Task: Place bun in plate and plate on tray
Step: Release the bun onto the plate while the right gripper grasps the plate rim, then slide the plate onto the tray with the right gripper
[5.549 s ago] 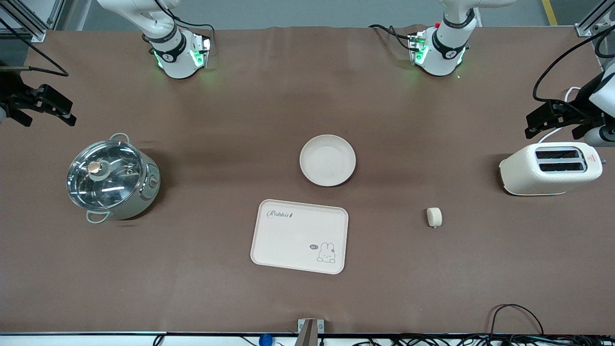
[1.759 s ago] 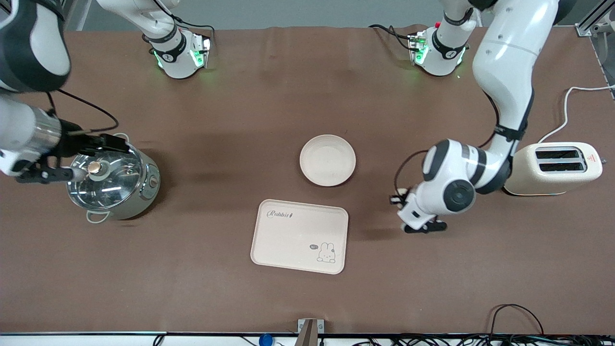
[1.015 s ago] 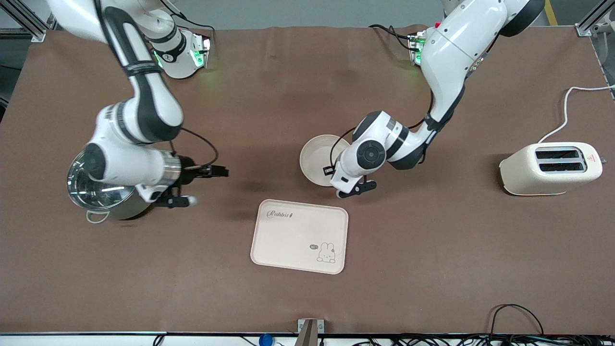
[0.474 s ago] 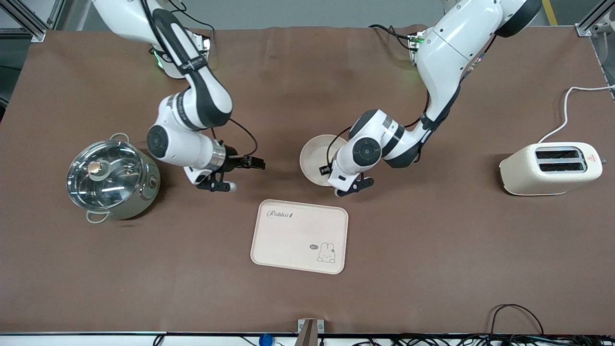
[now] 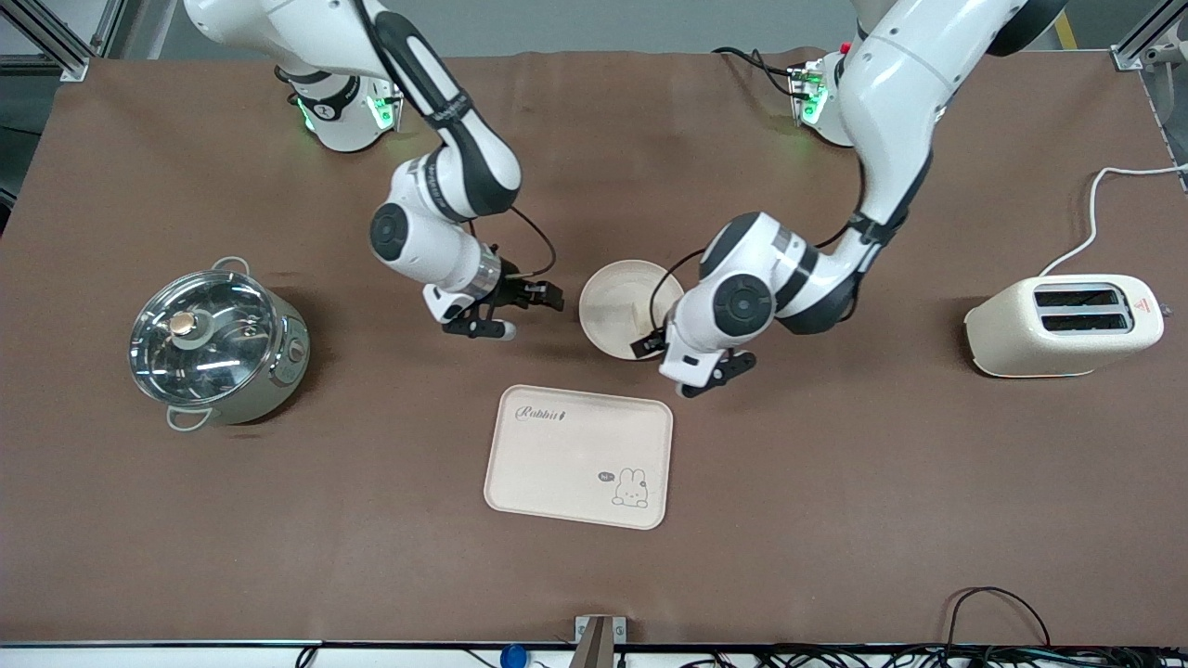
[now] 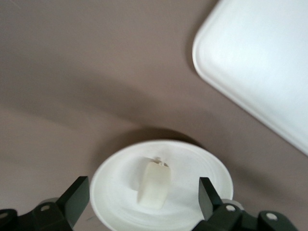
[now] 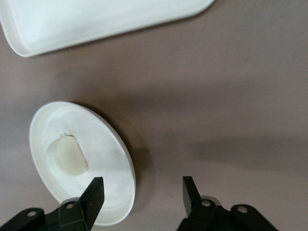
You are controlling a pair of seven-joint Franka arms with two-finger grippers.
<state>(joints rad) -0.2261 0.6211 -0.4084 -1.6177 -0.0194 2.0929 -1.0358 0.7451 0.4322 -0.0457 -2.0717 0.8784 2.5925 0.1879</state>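
Note:
The bun (image 6: 155, 185) lies in the round plate (image 6: 115, 192), which stands on the table farther from the front camera than the Rabbit tray (image 5: 577, 456). My left gripper (image 6: 143, 202) is open and empty above the plate, a finger on each side of the bun. In the front view my left gripper (image 5: 684, 360) is over the plate's (image 5: 613, 311) edge and hides part of the bun. My right gripper (image 5: 535, 315) is open and empty beside the plate, toward the right arm's end. In the right wrist view my right gripper (image 7: 142, 192) is by the plate's rim (image 7: 120, 163), with the bun (image 7: 67, 154) and tray (image 7: 96, 19) in sight.
A steel pot with a glass lid (image 5: 218, 343) stands toward the right arm's end. A cream toaster (image 5: 1063, 325) with a white cord stands toward the left arm's end. The tray (image 6: 260, 62) is bare.
The bun has gone from its table spot near the toaster into the plate. My right gripper has swung from the pot to beside the plate. My left hand has moved from near the toaster to above the plate.

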